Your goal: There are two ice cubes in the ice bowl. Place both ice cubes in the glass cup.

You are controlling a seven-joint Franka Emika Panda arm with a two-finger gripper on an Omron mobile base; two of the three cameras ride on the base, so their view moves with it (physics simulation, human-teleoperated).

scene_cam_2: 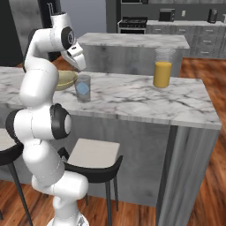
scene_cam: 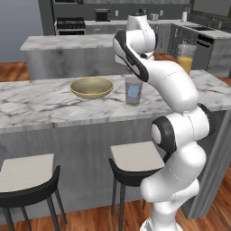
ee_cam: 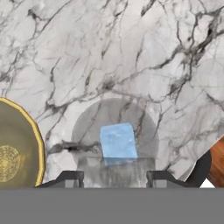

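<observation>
The white arm [scene_cam: 180, 135] rises from its base, bends at a dark elbow joint and reaches forward, its wrist turned downward; in the hand view the gripper [ee_cam: 116, 178] points straight down; its two dark fingertips [ee_cam: 70, 178] stand apart, an ice cube between them.

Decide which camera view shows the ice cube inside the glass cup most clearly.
The hand view: it looks straight down into the glass cup, with the ice cube large and unobstructed. Both base views show the cube small, through the cup's wall.
</observation>
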